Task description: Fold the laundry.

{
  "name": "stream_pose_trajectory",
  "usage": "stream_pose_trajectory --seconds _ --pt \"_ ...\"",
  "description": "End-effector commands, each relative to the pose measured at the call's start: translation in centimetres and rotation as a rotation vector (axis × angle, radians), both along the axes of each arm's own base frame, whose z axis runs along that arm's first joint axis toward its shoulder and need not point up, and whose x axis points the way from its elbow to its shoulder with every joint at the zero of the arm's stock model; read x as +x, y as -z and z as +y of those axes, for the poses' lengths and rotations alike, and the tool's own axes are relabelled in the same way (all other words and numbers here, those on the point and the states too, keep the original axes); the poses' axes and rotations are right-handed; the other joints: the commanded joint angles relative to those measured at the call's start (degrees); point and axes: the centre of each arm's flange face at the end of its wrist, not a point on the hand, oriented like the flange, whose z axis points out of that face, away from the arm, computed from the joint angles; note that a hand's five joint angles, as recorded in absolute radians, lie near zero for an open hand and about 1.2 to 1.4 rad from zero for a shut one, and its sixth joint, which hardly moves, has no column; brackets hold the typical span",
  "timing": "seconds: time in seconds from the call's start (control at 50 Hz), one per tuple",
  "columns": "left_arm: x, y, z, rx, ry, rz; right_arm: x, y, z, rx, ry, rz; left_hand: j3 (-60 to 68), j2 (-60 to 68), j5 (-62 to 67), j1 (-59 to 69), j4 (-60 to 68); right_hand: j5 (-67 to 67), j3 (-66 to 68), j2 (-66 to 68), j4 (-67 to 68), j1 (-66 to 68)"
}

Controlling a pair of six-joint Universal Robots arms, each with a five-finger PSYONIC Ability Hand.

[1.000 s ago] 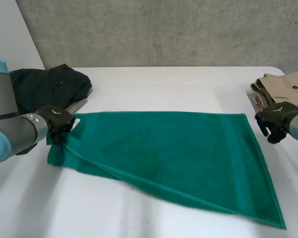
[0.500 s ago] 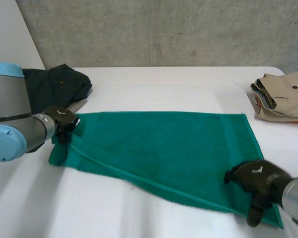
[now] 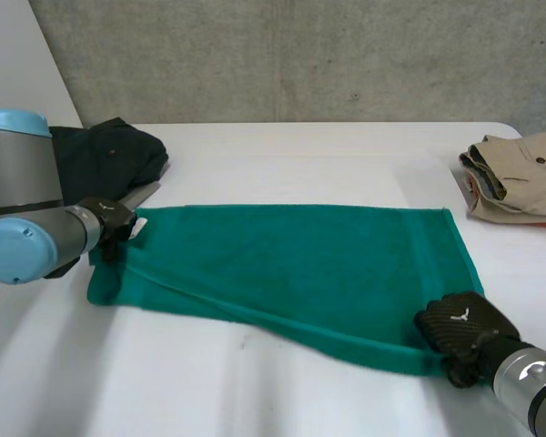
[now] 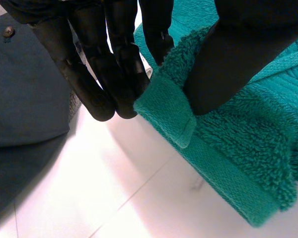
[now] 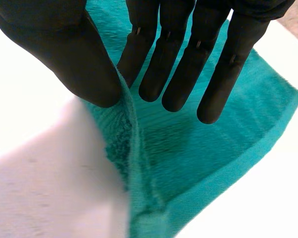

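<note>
The green towel lies spread on the white table. One corner is pinched between the thumb and fingers of your left hand, and another corner's edge is drawn up between the thumb and straight fingers of your right hand. Both grips look shallow, close to the fingertips, so seat the cloth deeper, then carry both corners level and at one pace so the edges meet square. Avoid the dark garment just beside your left fingers.
</note>
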Motion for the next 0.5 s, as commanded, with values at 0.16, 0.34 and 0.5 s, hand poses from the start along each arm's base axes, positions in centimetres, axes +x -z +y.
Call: stream_pose_trajectory --seconds 0.16,0.34,0.5 --pt "1.9 -2.2 6.2 0.199 -0.001 0.024 -1.9 -3.1 -1.4 0.018 -0.045 0.123 11.96 11.46 13.27 13.89 11.53 13.0 12.28 12.69 11.91 15.01" --pt "3.1 -2.2 12.0 0.403 0.121 -0.097 -4.7 -4.4 -3.0 0.287 -0.194 0.274 11.96 11.46 13.27 13.89 11.53 13.0 12.28 12.69 11.91 15.01" --pt "1.8 -2.6 10.7 0.263 0.175 -0.13 -3.8 -5.1 -6.7 0.165 -0.137 0.269 11.96 11.46 13.27 13.89 11.53 13.0 12.28 12.69 11.91 15.01"
